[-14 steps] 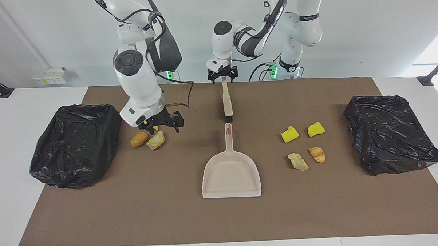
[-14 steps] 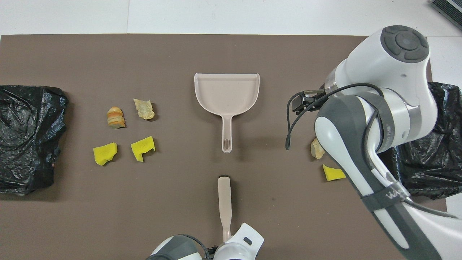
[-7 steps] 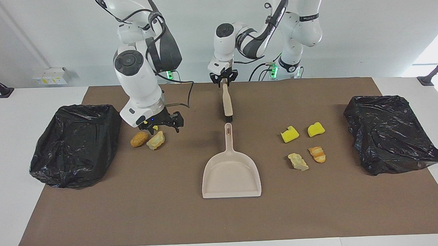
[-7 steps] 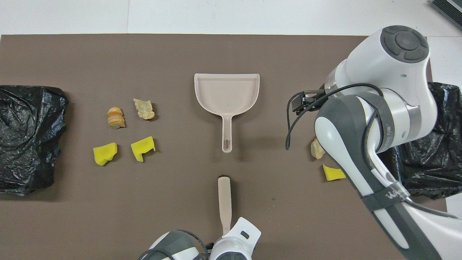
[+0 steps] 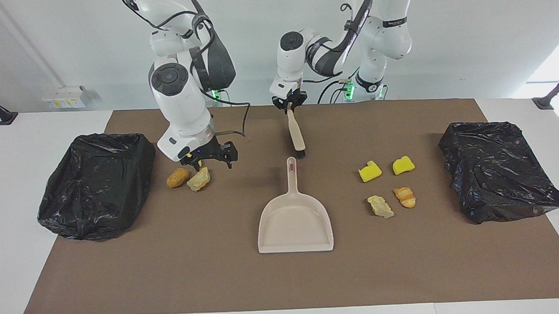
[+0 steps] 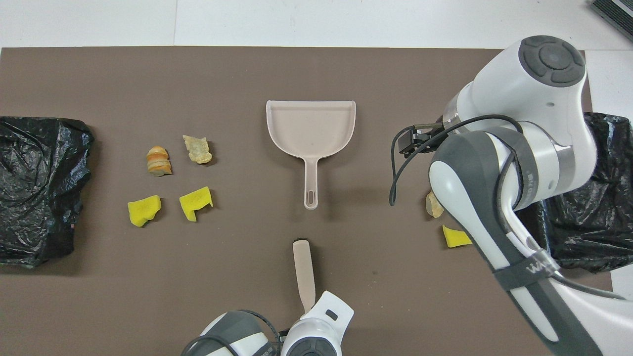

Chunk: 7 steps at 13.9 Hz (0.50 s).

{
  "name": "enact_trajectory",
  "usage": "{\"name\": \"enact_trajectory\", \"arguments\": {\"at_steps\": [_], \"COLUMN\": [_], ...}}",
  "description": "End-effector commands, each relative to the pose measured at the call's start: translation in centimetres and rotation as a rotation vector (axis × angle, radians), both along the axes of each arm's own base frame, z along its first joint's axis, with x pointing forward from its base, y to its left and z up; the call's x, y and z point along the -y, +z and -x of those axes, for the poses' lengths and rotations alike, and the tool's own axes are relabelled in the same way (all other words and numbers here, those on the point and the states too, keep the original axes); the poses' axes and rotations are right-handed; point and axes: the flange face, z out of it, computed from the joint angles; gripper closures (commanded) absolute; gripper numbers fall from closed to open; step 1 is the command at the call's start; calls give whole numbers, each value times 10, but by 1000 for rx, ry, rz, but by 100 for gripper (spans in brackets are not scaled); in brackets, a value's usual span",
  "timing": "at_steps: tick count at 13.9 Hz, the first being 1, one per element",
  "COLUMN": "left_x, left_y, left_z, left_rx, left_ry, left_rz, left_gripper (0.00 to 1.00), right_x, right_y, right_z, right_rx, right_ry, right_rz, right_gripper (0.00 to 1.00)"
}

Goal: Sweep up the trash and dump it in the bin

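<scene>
Left gripper (image 5: pixel 289 106) was clamped on the handle end of the brush (image 5: pixel 296 134). The brush slanted down from the gripper, bristle end low by the surface (image 5: pixel 283 277), just short of the dustpan (image 5: pixel 295 224) handle tip. Whether the bristles touched the surface could not be told.

Right gripper (image 5: pixel 210 160) had its fingers spread wide and gripped nothing. It hung well above the trash group at the right arm's end of the surface. Directly beneath and beside it lay a tan-orange lump (image 5: pixel 177 177) and a pale beige chunk (image 5: pixel 199 179), touching each other. A yellow foam bit (image 6: pixel 455 237) lay close by, partly hidden by the arm in the overhead view. A black-bagged bin (image 5: pixel 97 184) sat just beside this group, at the end of the surface.

Well apart from both grippers, toward the left arm's end, lay four more pieces: two yellow foam chunks (image 5: pixel 369 172) (image 5: pixel 403 165), a pale crumbly chunk (image 5: pixel 380 206) and a striped orange lump (image 5: pixel 405 196). A second black-bagged bin (image 5: pixel 498 170) sat beside them.

The dustpan lay flat at mid-surface, handle toward the left gripper, pan empty.
</scene>
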Motion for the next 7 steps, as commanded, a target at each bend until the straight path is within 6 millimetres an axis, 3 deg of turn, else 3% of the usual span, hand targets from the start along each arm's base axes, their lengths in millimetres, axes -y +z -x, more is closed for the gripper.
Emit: {"name": "enact_trajectory", "arguments": {"at_steps": [1, 4, 5, 7], "left_x": [-21, -66, -95, -135], "left_y": [37, 69, 82, 98], "left_z": [-25, -55, -76, -97], "left_rx": [-40, -50, -47, -78], "left_ry": [39, 104, 116, 78], "left_rz": [-23, -19, 1, 7], "left_gripper": [100, 100, 100, 100], "right_x": [-35, -65, -85, -112], "right_y": [-14, -27, -27, -38], "right_z": [7, 10, 16, 19], "right_rx": [29, 65, 77, 83], "right_ry": [-11, 9, 7, -62], "right_rz": [-21, -38, -56, -78], "right_gripper": [0, 0, 0, 0]}}
